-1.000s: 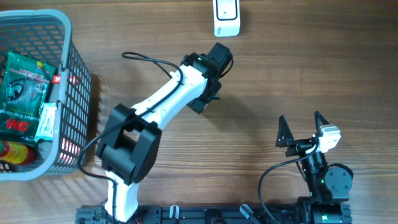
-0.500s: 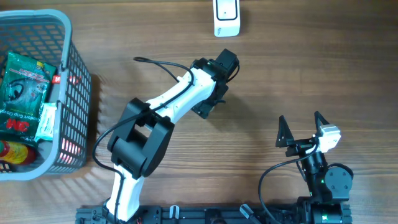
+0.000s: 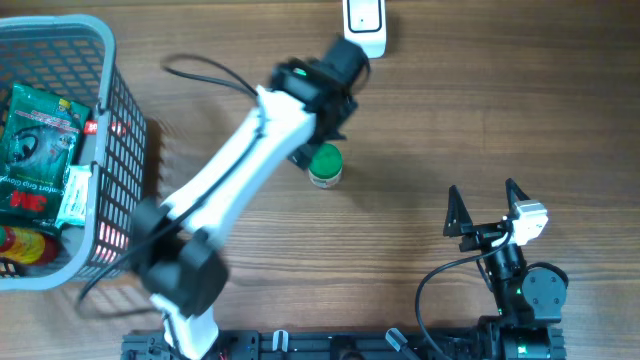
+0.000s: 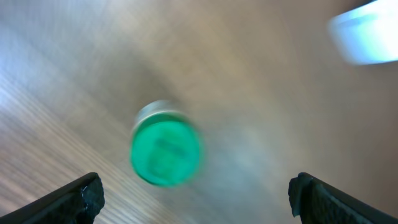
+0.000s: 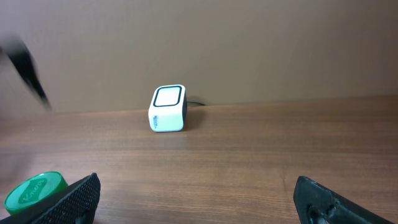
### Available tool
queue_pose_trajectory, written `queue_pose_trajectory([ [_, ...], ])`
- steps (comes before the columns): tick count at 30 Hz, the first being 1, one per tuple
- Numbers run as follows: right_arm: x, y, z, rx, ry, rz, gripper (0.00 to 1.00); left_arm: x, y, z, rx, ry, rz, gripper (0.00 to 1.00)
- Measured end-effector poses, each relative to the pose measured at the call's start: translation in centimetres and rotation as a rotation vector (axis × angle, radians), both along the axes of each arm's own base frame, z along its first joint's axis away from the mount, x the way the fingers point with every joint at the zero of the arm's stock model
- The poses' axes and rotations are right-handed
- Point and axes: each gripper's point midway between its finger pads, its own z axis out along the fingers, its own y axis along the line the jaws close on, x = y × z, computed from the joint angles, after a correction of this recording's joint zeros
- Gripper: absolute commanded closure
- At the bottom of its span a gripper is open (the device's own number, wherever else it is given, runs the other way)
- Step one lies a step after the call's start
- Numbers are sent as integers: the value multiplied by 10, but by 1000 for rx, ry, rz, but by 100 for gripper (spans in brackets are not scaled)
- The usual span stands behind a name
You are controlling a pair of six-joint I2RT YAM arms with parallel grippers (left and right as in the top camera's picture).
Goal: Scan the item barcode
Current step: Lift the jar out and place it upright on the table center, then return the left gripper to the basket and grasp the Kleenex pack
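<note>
Lettering on green-lidded jar point(image 3: 325, 165) too blurred to read; left pincer point(image 4: 196, 190) and right pincer point(image 5: 197, 190) both gape empty.

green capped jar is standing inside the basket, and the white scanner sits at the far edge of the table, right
Not inside the basket. The overhead view shows the green capped jar standing on the table, to the right of the basket. The white scanner does sit at the far edge.

Table point(image 3: 450, 130) with basket point(image 3: 125, 180), scanner point(image 3: 363, 25), jar point(image 3: 325, 165)
</note>
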Motion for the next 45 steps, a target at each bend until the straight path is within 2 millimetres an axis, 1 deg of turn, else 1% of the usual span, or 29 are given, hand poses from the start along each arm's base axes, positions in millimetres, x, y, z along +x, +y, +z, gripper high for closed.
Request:
queue_pose_trajectory([
  [2, 0, 0, 0, 0, 0, 0, 0, 6, 18, 60, -32, -141, -11, 0],
  [3, 0, 0, 0, 0, 0, 0, 0, 4, 34, 90, -39, -210, -4, 0],
  [4, 0, 0, 0, 0, 0, 0, 1, 1, 52, 114, -37, -265, 15, 0],
  [5, 0, 0, 0, 0, 0, 0, 0, -3, 68, 129, -27, -298, 33, 0],
  [6, 0, 0, 0, 0, 0, 0, 0, -12, 97, 148, -6, -336, 81, 0],
  [7, 0, 0, 0, 0, 0, 0, 0, -20, 121, 161, 11, -364, 127, 0],
  [8, 0, 0, 0, 0, 0, 0, 0, -32, 153, 172, 40, -382, 195, 0],
  [9, 0, 0, 0, 0, 0, 0, 0, -41, 175, 180, 60, -394, 244, 0],
  [10, 0, 0, 0, 0, 0, 0, 0, -51, 197, 185, 79, -400, 300, 0],
  [11, 0, 0, 0, 0, 0, 0, 0, -69, 231, 189, 114, -393, 398, 0],
  [12, 0, 0, 0, 0, 0, 0, 0, -82, 257, 192, 137, -389, 479, 0],
  [13, 0, 0, 0, 0, 0, 0, 1, -97, 280, 192, 161, -373, 558, 0],
  [15, 0, 0, 0, 0, 0, 0, 0, -123, 317, 191, 198, -339, 699, 0],
  [17, 0, 0, 0, 0, 0, 0, 0, -144, 345, 185, 223, -288, 821, 0],
  [19, 0, 0, 0, 0, 0, 0, 0, -158, 368, 174, 215, -222, 921, 0],
  [20, 0, 0, 0, 0, 0, 0, 0, -160, 374, 169, 210, -197, 948, 1],
  [22, 0, 0, 0, 0, 0, 0, 0, -163, 393, 147, 171, -102, 1019, 5],
  [24, 0, 0, 0, 0, 0, 0, 0, -153, 404, 114, 128, 23, 1027, 5],
  [26, 0, 0, 0, 0, 0, -1, 0, -146, 406, 97, 110, 81, 1019, 5],
  [27, 0, 0, 0, 0, 0, -1, 0, -143, 408, 84, 102, 129, 1014, 5],
  [28, 0, 0, 0, 0, 0, -2, 0, -138, 411, 64, 91, 199, 1008, 6],
  [30, 0, 0, 0, 0, 0, -2, 0, -130, 416, 32, 80, 297, 995, 8],
  [32, 0, 0, 0, 0, 0, -2, 0, -124, 419, 8, 75, 353, 973, 11],
  [34, 0, 0, 0, 0, 0, -2, 0, -122, 420, -19, 66, 426, 932, 13],
  [35, 0, 0, 0, 0, 0, -2, 0, -122, 419, -26, 64, 445, 919, 13],
  [36, 0, 0, 0, 0, 0, -2, 0, -123, 418, -38, 61, 473, 888, 13],
  [39, 0, 0, 0, 0, 0, -2, 0, -127, 415, -58, 58, 510, 828, 16],
  [42, 0, 0, 0, 0, 0, -2, 0, -134, 410, -83, 55, 547, 777, 16],
  [45, 0, 0, 0, 0, 0, -2, 0, -137, 408, -107, 55, 551, 755, 21],
])
